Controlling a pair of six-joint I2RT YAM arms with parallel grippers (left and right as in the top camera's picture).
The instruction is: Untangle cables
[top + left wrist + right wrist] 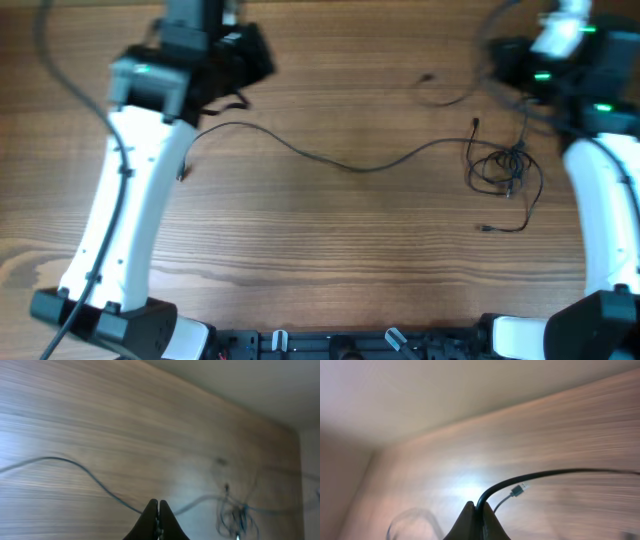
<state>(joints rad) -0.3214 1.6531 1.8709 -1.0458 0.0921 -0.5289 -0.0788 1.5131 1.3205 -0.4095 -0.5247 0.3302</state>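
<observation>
A long thin dark cable (350,167) runs across the table from the left arm to a tangle of cables (505,168) at the right. The tangle also shows in the left wrist view (235,515), with the long cable (90,472) lying on the table. My left gripper (243,65) (158,510) is shut above the table, with nothing visible between its fingers. My right gripper (505,60) (479,510) is shut on a thick black cable (530,477) that arcs off to the right. A loose plug (520,490) lies on the table below it.
The wooden table (320,260) carries a loose cable end (426,79) at the back, left of the right gripper, and another plug (487,229) in front of the tangle. The table's far edge (225,402) meets a pale wall.
</observation>
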